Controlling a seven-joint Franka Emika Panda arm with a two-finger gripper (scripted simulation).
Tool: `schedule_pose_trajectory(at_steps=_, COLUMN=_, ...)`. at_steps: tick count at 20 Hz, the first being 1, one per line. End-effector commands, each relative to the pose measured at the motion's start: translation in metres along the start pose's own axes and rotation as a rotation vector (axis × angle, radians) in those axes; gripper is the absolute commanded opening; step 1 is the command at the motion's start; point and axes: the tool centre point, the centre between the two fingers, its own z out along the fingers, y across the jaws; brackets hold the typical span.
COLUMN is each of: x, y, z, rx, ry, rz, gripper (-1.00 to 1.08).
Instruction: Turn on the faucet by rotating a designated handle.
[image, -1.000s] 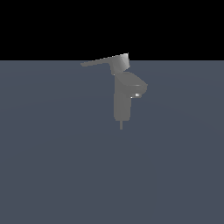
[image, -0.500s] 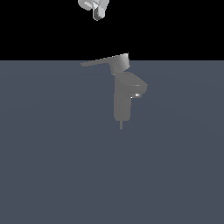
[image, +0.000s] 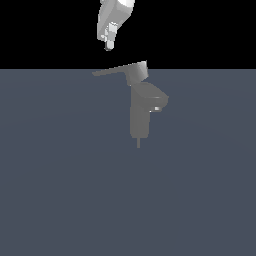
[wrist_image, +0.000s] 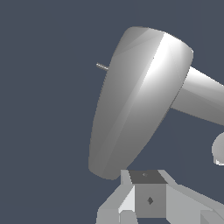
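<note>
- Faucet (image: 140, 117) stands upright on the dark grey table (image: 60, 190), a little to the exterior view's right of centre, thin pin at its base
- Handle (image: 122, 71) sits on top, its flat lever reaching toward the exterior view's left, narrow tip out
- Gripper (image: 108, 44) hangs above that tip, clear of it, no contact
- Jaws: cannot tell whether apart or together
- Wrist view fills with the handle's broad grey blade (wrist_image: 135, 100)

Counted one faucet (image: 140, 112), one handle (image: 122, 71), one spout (image: 159, 100), one pin (image: 138, 142), one gripper (image: 108, 44).
</note>
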Motion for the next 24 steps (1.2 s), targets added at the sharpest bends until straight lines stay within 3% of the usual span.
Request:
schedule_pose_trajectory(at_steps=1, x=0.002, y=-0.015, z=0.011, rx=-0.009, ry=0.015, rz=0.068, gripper=-1.00)
schedule_pose_trajectory(at_steps=12, x=0.007, y=-0.065, z=0.055, rx=-0.031, ry=0.094, rz=0.299, gripper=-1.00)
schedule_pose_trajectory(at_steps=24, x=0.007, y=-0.080, z=0.071, rx=-0.032, ry=0.129, rz=0.373, gripper=-1.00)
